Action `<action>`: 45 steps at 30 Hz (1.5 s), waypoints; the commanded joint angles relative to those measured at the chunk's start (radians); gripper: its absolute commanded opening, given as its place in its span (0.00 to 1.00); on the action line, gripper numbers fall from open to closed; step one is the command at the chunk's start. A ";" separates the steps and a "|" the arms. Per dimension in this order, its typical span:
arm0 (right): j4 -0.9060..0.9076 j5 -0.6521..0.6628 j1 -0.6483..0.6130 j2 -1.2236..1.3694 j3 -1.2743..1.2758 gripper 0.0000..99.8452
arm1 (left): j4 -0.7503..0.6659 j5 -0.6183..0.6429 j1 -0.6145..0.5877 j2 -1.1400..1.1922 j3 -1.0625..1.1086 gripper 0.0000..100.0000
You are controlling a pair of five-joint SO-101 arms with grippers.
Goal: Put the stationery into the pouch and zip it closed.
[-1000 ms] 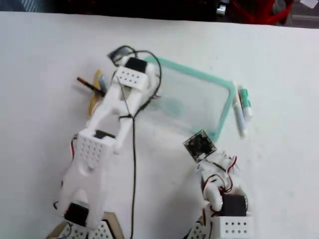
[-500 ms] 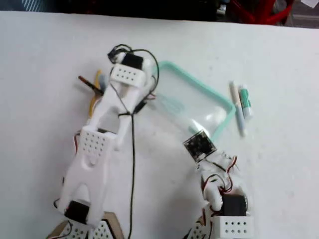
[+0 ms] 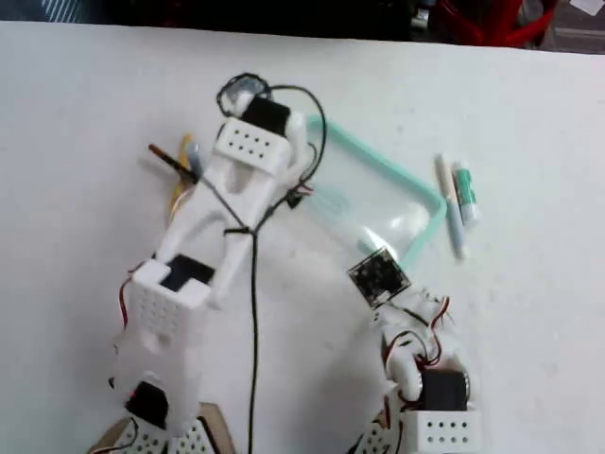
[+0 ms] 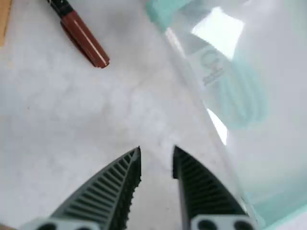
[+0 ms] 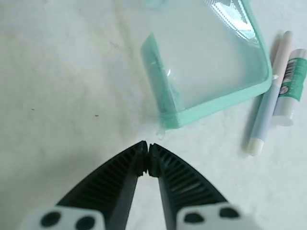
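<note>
The pouch (image 3: pixel 378 194) lies flat near the middle of the table (image 3: pixel 529 359), a little toward its far edge. It is a clear, floppy sleeve with a mint-green border. It looks light and limp to me: thin film that would buckle and slide on the smooth white top if pushed, with glossy faces that offer little to grip. The green rim looks thicker and firmer, so that is my pick for a hold, at a corner or beside the zip. I cannot tell from here how far the mouth is open.

The left gripper (image 4: pixel 156 155) hangs low over bare table just beside the pouch's long edge, its jaws a narrow gap apart with nothing between them. The right gripper (image 5: pixel 146 146) sits just short of the pouch's near corner, its tips pressed together on nothing.

The stationery is outside the pouch, in two lots. A brown pen (image 3: pixel 170 163) lies with a yellow piece (image 3: pixel 178 194) on the side toward the table's left edge, partly under the left arm. A pale pen (image 5: pixel 268 96) and a green-labelled marker (image 5: pixel 290 86) lie side by side just beyond the pouch's end toward the table's right edge. All look slim, rigid and light, and round enough to roll, I'd guess. A pinch across the middle of the barrel should keep each one level while the other claw pins the green rim.
</note>
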 commanded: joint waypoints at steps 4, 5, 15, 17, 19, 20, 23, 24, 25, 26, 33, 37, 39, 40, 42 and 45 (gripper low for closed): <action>0.007 0.012 0.005 -0.004 0.008 0.02 | -0.141 0.169 0.004 0.024 0.040 0.44; 0.007 0.012 0.005 -0.004 0.008 0.02 | -0.178 0.175 0.002 0.030 0.040 0.43; 0.007 0.012 0.005 -0.004 0.008 0.02 | -0.284 0.209 -0.041 0.062 0.051 0.41; 0.007 0.012 0.005 -0.004 0.008 0.02 | -0.265 0.209 -0.054 0.099 0.048 0.41; 0.007 0.014 0.005 -0.004 0.008 0.02 | -0.265 0.206 -0.053 0.145 0.043 0.41; 0.007 0.014 0.005 -0.004 0.008 0.02 | -0.273 0.204 -0.050 0.168 0.037 0.41; 0.007 0.014 0.005 -0.004 0.008 0.02 | -0.296 0.203 -0.051 0.236 -0.037 0.41; 0.007 0.014 0.007 -0.004 0.008 0.02 | -0.293 0.203 -0.053 0.259 -0.072 0.41; 0.008 0.014 0.007 -0.004 0.008 0.02 | -0.282 0.203 -0.054 0.278 -0.106 0.41; 0.008 0.014 0.007 -0.004 0.008 0.02 | -0.272 0.203 -0.054 0.298 -0.143 0.41; 0.021 0.014 0.005 -0.004 0.008 0.02 | -0.241 0.203 -0.047 0.450 -0.359 0.41; 0.021 0.014 0.005 -0.004 0.008 0.02 | -0.215 0.206 -0.050 0.521 -0.463 0.41; 0.021 0.014 0.005 -0.004 0.008 0.02 | -0.183 0.207 -0.048 0.552 -0.523 0.40; 0.021 0.014 0.005 -0.004 0.008 0.02 | -0.166 0.207 -0.050 0.562 -0.549 0.38; 0.021 0.014 0.005 -0.004 0.008 0.02 | -0.143 0.207 -0.053 0.587 -0.594 0.33; 0.021 0.014 0.005 -0.004 0.008 0.02 | -0.112 0.206 -0.073 0.621 -0.652 0.23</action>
